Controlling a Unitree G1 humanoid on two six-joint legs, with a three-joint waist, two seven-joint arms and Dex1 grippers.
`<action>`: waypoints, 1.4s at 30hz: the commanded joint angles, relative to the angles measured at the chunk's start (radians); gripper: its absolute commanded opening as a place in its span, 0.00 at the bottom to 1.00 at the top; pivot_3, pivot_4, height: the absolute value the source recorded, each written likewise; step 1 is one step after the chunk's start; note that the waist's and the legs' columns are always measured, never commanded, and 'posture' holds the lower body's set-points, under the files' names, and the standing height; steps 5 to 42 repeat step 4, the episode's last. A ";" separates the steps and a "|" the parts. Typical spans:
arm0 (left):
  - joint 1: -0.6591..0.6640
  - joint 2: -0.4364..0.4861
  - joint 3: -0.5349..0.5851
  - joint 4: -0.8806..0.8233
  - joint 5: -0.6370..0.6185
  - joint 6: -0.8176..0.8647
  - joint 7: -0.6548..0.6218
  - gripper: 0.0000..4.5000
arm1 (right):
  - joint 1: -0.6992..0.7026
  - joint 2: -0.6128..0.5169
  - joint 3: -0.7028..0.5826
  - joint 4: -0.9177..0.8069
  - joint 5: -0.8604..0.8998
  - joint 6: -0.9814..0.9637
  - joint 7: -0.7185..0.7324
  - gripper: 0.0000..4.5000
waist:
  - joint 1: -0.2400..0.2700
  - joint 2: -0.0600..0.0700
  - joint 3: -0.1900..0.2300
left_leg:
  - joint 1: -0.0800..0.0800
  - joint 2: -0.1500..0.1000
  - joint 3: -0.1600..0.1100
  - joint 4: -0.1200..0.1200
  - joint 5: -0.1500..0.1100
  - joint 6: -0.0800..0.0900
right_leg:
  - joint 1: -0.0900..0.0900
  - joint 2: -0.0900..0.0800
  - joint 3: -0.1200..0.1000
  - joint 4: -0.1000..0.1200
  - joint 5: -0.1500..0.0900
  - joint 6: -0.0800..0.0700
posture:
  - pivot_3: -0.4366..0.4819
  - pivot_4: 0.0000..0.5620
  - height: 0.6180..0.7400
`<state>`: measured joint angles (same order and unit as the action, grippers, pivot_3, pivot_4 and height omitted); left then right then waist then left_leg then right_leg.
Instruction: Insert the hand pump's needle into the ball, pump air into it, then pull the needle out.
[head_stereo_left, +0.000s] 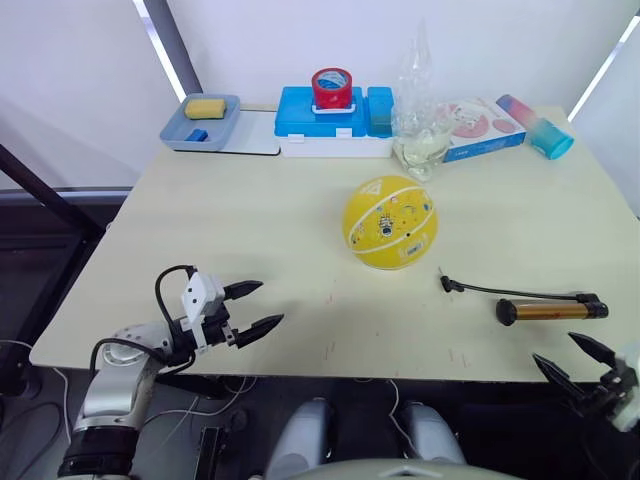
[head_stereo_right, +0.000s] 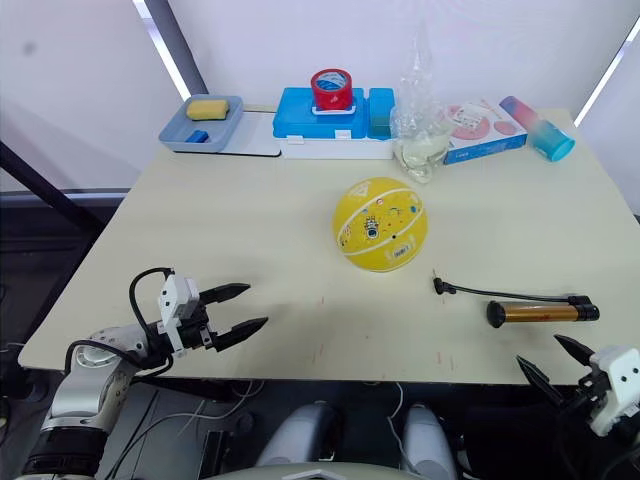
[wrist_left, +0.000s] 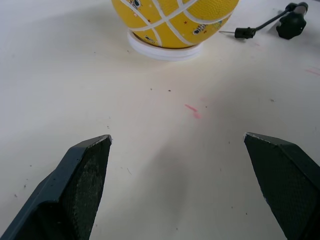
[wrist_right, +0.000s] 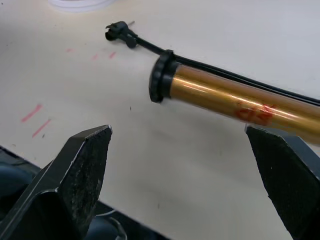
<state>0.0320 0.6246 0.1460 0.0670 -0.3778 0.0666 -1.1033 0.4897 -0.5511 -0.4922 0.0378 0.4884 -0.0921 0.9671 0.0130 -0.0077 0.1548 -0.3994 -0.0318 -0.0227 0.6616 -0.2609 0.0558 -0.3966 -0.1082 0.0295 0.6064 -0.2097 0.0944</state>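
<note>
The yellow ball (head_stereo_left: 390, 222) with white seams rests on a white ring at the table's middle. To its right lies the bronze-gold hand pump (head_stereo_left: 550, 309), its black hose running left to the needle (head_stereo_left: 445, 283), which lies flat on the table, apart from the ball. My right gripper (head_stereo_left: 577, 358) is open at the table's front edge, just in front of the pump, with nothing between its fingers. My left gripper (head_stereo_left: 256, 308) is open over the front left of the table, well left of the ball, and holds nothing.
Along the far edge stand a grey tray (head_stereo_left: 200, 124) with a yellow sponge, a blue box (head_stereo_left: 335, 122) with a red tape roll on top, a clear plastic bag (head_stereo_left: 420, 110), a flat printed box (head_stereo_left: 480, 125) and a pink-blue tumbler (head_stereo_left: 535, 126).
</note>
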 joint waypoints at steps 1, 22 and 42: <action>0.013 0.001 0.011 0.010 0.006 -0.047 0.003 1.00 | 0.010 -0.002 -0.046 0.012 0.035 -0.035 0.032 0.99 | 0.000 0.000 0.000 | 0.000 0.000 0.001 -0.001 0.000 0.000 | 0.000 0.000 0.000 0.000 0.000 0.000 | 0.48 0.27 0.97; 0.021 0.003 0.012 0.019 0.006 -0.077 -0.005 1.00 | 0.010 0.002 -0.047 0.017 0.044 -0.041 0.035 0.99 | 0.001 -0.001 -0.001 | 0.000 0.002 0.008 -0.003 0.000 0.000 | -0.006 -0.003 0.001 0.000 0.001 -0.001 | 0.48 0.27 0.97; 0.021 0.003 0.012 0.019 0.006 -0.077 -0.005 1.00 | 0.010 0.002 -0.047 0.017 0.044 -0.041 0.035 0.99 | 0.001 -0.001 -0.001 | 0.000 0.002 0.008 -0.003 0.000 0.000 | -0.006 -0.003 0.001 0.000 0.001 -0.001 | 0.48 0.27 0.97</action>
